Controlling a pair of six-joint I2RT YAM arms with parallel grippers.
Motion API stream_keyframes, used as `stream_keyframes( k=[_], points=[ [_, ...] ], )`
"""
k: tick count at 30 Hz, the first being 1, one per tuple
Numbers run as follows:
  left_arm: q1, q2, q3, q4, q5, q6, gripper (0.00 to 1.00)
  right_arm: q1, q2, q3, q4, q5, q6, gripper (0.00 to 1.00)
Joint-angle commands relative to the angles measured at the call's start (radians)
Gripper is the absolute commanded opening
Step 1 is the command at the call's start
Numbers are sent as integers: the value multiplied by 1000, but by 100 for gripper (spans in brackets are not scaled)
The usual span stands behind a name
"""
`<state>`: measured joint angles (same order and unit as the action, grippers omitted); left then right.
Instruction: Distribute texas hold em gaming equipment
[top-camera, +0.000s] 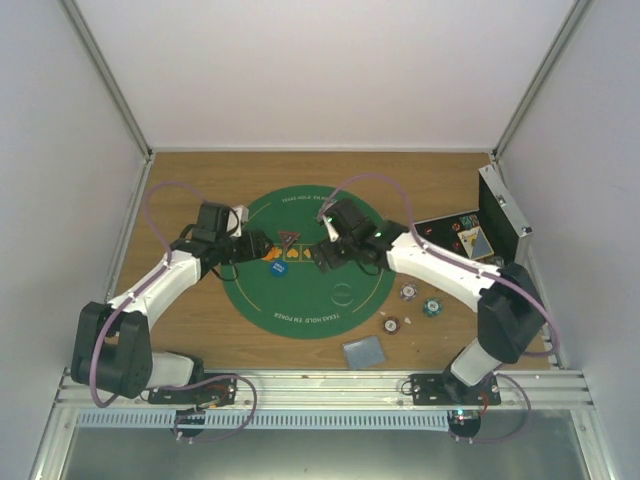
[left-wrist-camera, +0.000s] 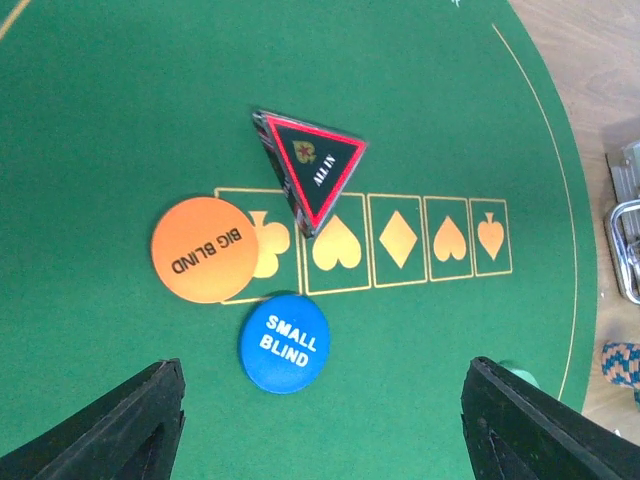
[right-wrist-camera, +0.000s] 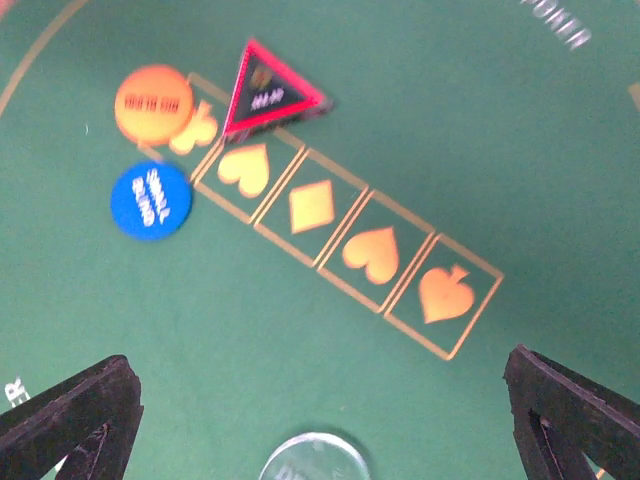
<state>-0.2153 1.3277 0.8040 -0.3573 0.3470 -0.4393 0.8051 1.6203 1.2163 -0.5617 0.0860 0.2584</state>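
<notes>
Poker gear is spread over a wooden desk (top-camera: 190, 190) boxed in by plain white walls with metal posts at the corners. A round green mat (top-camera: 300, 305) printed with a row of five card outlines covers the middle of it.

An orange disc (left-wrist-camera: 205, 250) marked BIG BLIND, a blue disc (left-wrist-camera: 285, 342) marked SMALL BLIND and a dark triangular marker (left-wrist-camera: 310, 165) with a red border lie flat on the mat at the end of the row nearer the left arm. The orange disc overlaps the club outline. The blue disc lies just beside it, off the row, and the marker lies across the line between the club and the first heart. The left tool (top-camera: 262, 247) hangs just short of them, its fingers (left-wrist-camera: 120, 430) spread wide with nothing between; the orange disc is the nearest piece. The right tool (top-camera: 322, 255) is by the other end of the row, its fingers (right-wrist-camera: 70, 420) also wide apart and empty, the three pieces well ahead of it.

Three chips (top-camera: 408, 292) lie beside the mat's right rim and a stack of grey-blue cards (top-camera: 364, 351) lies near the front edge, all well apart from both tools.

A metal case (top-camera: 503, 205) stands open at the right edge of the desk, lid up; what lies in its dark lining is too small to tell.
</notes>
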Motion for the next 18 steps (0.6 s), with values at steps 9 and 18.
stream_keyframes(
  k=[9,18],
  points=[
    [-98,255,182,45,-13,-35,71,-283,-83,-30,169,-155,69,100],
    [-96,429,326,-85,-153,42,66,-306,-81,-97,230,-137,152,99]
  ],
)
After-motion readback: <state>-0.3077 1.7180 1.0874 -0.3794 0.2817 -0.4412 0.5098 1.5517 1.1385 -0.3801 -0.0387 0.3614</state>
